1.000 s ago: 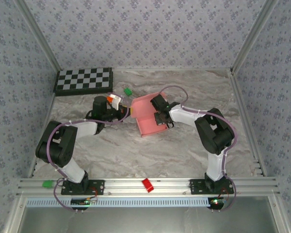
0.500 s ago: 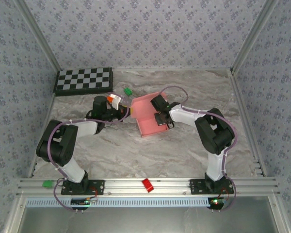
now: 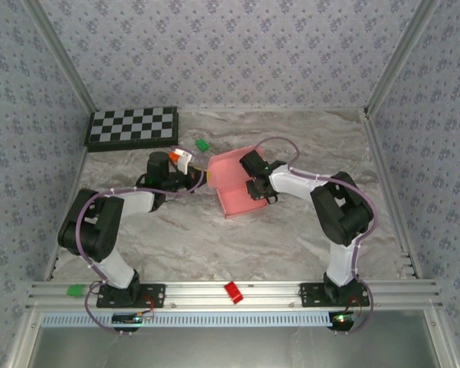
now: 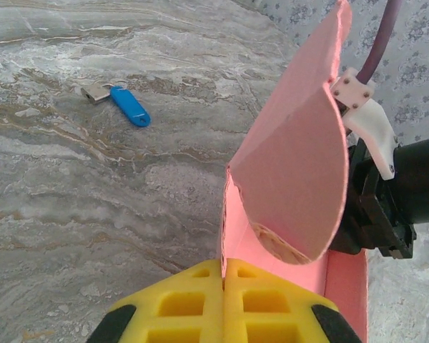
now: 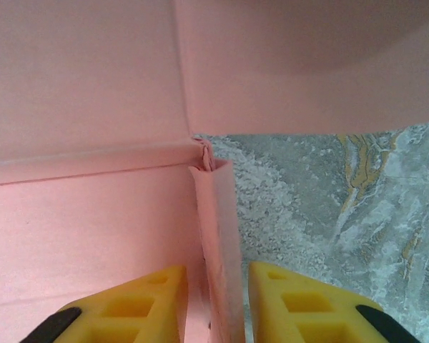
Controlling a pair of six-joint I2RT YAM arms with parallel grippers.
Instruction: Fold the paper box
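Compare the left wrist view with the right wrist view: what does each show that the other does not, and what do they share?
Left wrist: a blue tag on the table, the raised rounded flap of the paper box, left fingers pinching its edge. Right wrist: an inside corner, right fingers straddling a wall strip. Both: pink card, yellow fingers, marble table.

checkerboard point(image 3: 132, 127) far-left | green block point(image 3: 202, 144) near it | red block point(image 3: 233, 292) (on rail) | blue fob point(image 4: 130, 106)
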